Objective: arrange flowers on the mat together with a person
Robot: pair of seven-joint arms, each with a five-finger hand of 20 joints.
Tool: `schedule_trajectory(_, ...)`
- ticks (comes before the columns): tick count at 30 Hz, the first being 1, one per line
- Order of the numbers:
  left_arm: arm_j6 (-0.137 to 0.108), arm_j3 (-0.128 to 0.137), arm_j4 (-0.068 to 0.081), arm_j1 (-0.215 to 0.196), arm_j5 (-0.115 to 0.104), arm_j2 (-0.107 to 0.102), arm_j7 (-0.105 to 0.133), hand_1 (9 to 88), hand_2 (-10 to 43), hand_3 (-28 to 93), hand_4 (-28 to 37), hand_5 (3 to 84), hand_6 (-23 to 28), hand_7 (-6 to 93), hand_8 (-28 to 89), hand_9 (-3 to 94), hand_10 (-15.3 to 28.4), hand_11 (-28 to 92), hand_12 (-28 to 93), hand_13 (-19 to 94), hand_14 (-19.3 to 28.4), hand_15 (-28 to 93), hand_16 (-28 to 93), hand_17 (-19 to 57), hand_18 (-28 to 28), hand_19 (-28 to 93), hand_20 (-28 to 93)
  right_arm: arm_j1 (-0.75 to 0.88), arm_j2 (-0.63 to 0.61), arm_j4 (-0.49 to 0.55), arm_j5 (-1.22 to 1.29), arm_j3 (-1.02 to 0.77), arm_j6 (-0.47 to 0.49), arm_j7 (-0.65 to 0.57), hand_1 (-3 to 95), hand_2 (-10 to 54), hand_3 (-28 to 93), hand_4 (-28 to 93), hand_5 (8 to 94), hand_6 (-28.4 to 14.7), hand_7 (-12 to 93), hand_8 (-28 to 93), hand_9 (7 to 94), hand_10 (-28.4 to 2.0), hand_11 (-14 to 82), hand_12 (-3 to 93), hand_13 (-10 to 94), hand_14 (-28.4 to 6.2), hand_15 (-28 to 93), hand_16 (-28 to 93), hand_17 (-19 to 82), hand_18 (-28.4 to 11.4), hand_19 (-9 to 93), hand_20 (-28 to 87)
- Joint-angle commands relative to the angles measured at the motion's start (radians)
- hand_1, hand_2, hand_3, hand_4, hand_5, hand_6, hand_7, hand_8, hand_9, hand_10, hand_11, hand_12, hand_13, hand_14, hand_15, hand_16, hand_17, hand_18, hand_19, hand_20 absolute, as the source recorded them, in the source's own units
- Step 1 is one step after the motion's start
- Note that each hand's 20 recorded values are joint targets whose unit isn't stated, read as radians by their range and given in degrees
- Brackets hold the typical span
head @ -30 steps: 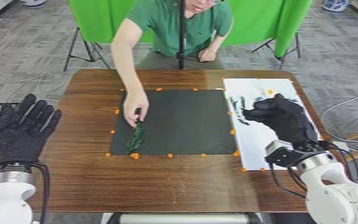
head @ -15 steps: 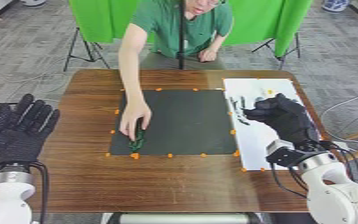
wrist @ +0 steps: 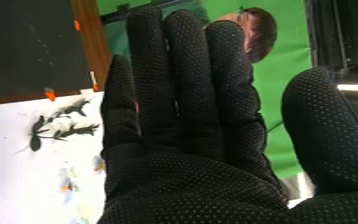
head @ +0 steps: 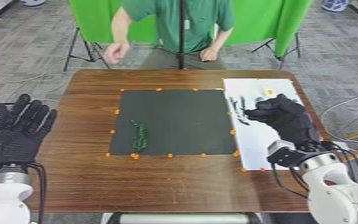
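Head view: left arm comes in from the bottom-left corner, forearm pointing forward. Left hand (head: 15, 132) sits just off the table's (head: 113, 185) left edge, fingers straight, slightly fanned, pointing away from the robot. It's open and empty. Right arm comes in from bottom right, angled forward and inward. Right hand (head: 289, 122) is over the white sheet (head: 257, 145), tilted toward the black mat (head: 184, 115). Green sprig (head: 140, 137) lies on the mat, left part, nearer the robot, lengthwise front to back. Dark leafy sprigs (head: 238, 107) lie on the sheet along its mat side; small yellow item (head: 270, 92) near its far end. Person's hand (head: 116, 51) is past the table's far edge, left side, well apart from the green sprig.

Right wrist view: right hand (wrist: 193, 185) is open, nothing in it. Fingers straight, nearly parallel, close together; thumb also straight, standing well apart from them with a wide gap. Dark leafy sprigs are on the sheet behind the hand, mat next to the sheet, orange markers (wrist: 50, 94) along the mat's border.
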State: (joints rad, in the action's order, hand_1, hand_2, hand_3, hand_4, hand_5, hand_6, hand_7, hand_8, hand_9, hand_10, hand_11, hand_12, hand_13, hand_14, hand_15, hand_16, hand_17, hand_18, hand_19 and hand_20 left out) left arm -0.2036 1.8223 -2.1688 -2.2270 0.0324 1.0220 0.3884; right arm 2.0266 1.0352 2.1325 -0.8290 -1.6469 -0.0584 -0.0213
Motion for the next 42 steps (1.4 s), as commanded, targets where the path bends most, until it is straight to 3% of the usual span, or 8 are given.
schedule_trajectory(1, 0.013, -0.005, 0.005, -0.018, -0.004, -0.002, 0.0, 35.8, 11.0, 68, -28.3, 55.1, 6.7, 28.0, -11, 53.2, 16.8, 30, 19, 40, 17.6, 58, -1, -5.0, 15.4, 39, 19, 0.031, -0.045, 0.017, -0.189, -0.076, -0.15, -0.022, 27.6, 8.4, 73, -23, 59.0, -1.1, 42, -14, 64.9, -13.2, 21.8, 22.4, 57, -11.4, 35, 24, 21, -16.5, 36, 23)
schedule_trajectory(5, 0.008, -0.004, 0.003, -0.023, -0.004, -0.001, -0.001, 35.9, 11.0, 68, -28.3, 55.2, 6.8, 27.9, -11, 53.2, 16.8, 30, 19, 40, 17.7, 58, -1, -5.0, 15.4, 39, 19, 0.076, -0.082, 0.039, -0.48, -0.138, -0.22, -0.114, 26.9, 5.1, 73, -23, 50.0, -2.9, 40, -15, 53.4, -15.0, 19.9, 21.9, 47, -12.7, 38, 22, 19, -16.6, 40, 21)
schedule_trajectory(9, 0.012, 0.002, 0.003, -0.024, -0.005, -0.006, 0.003, 35.9, 11.1, 68, -28.3, 55.2, 6.8, 27.8, -11, 53.2, 16.8, 30, 19, 40, 17.8, 58, -1, -5.0, 15.4, 39, 19, 0.133, -0.113, 0.066, -0.846, -0.191, -0.219, -0.253, 25.8, -1.5, 73, -22, 42.4, -8.6, 20, -9, 41.3, -18.1, 14.6, 21.0, 35, -15.4, 36, 19, 16, -17.4, 44, 17)
schedule_trajectory(14, 0.008, 0.009, -0.001, -0.036, -0.006, -0.003, 0.003, 35.9, 11.1, 67, -28.3, 55.2, 6.8, 27.8, -11, 53.2, 16.8, 30, 19, 40, 17.7, 58, -1, -5.0, 15.4, 39, 19, 0.148, -0.123, 0.091, -1.128, -0.203, -0.07, -0.419, 24.5, -7.2, 72, -21, 35.6, -12.1, 9, -6, 33.3, -20.6, 7.4, 21.7, 28, -17.2, 29, 19, 13, -18.8, 43, 15)
schedule_trajectory(19, 0.002, 0.008, -0.001, -0.037, -0.005, -0.001, 0.0, 35.8, 11.0, 68, -28.3, 55.2, 6.8, 27.8, -11, 53.2, 16.8, 30, 18, 40, 17.6, 58, -1, -4.9, 15.4, 38, 19, 0.11, -0.149, 0.093, -1.445, -0.12, 0.025, -0.651, 21.3, -9.5, 68, -23, 33.6, -14.7, 3, -4, 31.3, -21.8, 4.0, 23.4, 24, -19.2, 24, 22, 12, -19.8, 43, 15)
schedule_trajectory(24, -0.023, 0.007, -0.008, -0.039, -0.017, 0.004, 0.008, 36.0, 11.2, 67, -28.3, 55.4, 6.8, 28.0, -11, 53.2, 16.9, 30, 19, 40, 17.6, 58, -1, -5.0, 15.4, 39, 19, 0.074, -0.167, 0.07, -1.591, -0.047, 0.05, -0.755, 21.5, -9.5, 64, -26, 34.0, -20.3, -1, -4, 31.8, -24.7, 4.2, 23.9, 20, -21.3, 22, 23, 10, -20.5, 44, 16)
schedule_trajectory(32, -0.026, 0.002, -0.009, -0.038, -0.021, 0.002, 0.011, 35.9, 11.2, 68, -28.3, 55.4, 6.8, 28.6, -11, 53.2, 16.9, 30, 19, 40, 17.6, 58, -1, -5.0, 15.4, 39, 19, 0.033, -0.156, 0.013, -1.647, 0.004, 0.098, -0.842, 26.4, -9.5, 67, -28, 41.3, -17.8, 2, -4, 36.5, -24.8, 10.2, 24.7, 21, -22.5, 29, 22, 9, -20.5, 50, 17)
schedule_trajectory(42, -0.03, -0.001, -0.009, -0.04, -0.021, 0.004, 0.007, 35.8, 11.2, 68, -28.3, 55.3, 6.8, 29.0, -12, 53.2, 16.9, 31, 19, 40, 17.7, 59, -1, -5.0, 15.4, 39, 19, -0.007, -0.152, -0.067, -1.596, -0.001, 0.136, -0.851, 36.3, -9.5, 62, -28, 56.7, -9.1, 16, -7, 47.7, -20.6, 34.5, 31.8, 32, -20.7, 55, 24, 14, -21.8, 61, 21)
